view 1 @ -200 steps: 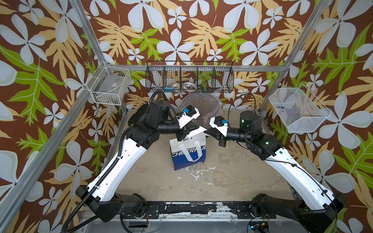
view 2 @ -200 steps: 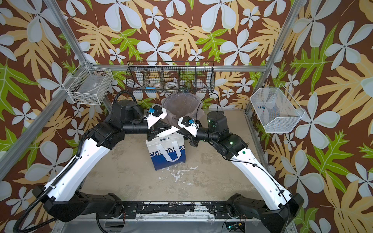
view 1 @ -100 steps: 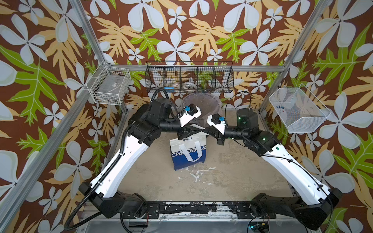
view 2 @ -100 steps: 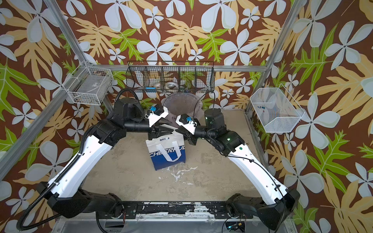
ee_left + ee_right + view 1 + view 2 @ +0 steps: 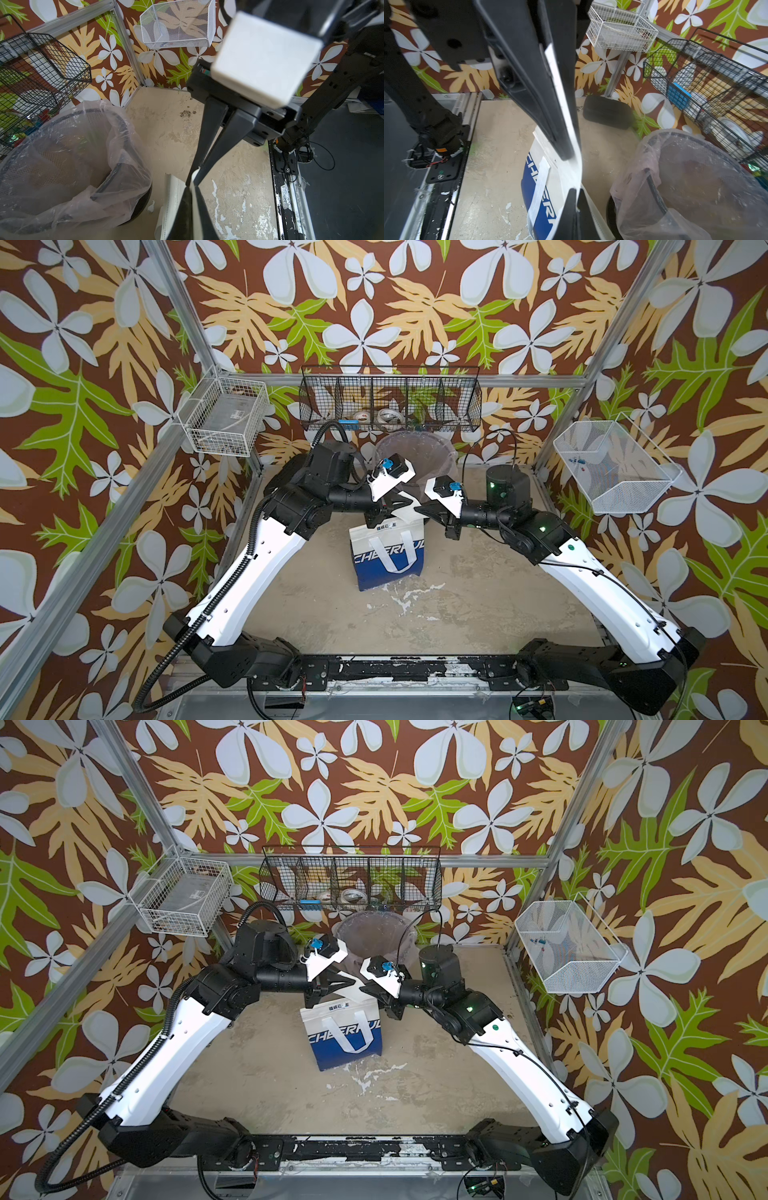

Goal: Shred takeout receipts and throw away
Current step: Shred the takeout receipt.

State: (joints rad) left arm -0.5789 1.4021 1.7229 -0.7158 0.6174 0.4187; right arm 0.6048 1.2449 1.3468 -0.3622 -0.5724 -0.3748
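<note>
Both top views look steeply down over the whole table [image 5: 478,605]; both close wrist views share the bin [image 5: 62,155].

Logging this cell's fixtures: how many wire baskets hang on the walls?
3: a white wire-grid basket on the left wall, a long black wire basket on the back wall, and a white fine-mesh basket on the right wall. None seems hidden.

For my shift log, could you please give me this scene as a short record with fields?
Receipt: thin white paper slip, held between both grippers, over the tote's top
Left gripper: shut on the slip
Right gripper: shut on the slip
Bag: blue-and-white CHEERFUL tote, upright on the beige tabletop
Bin: black mesh wastebasket with clear plastic liner, behind the tote
</note>
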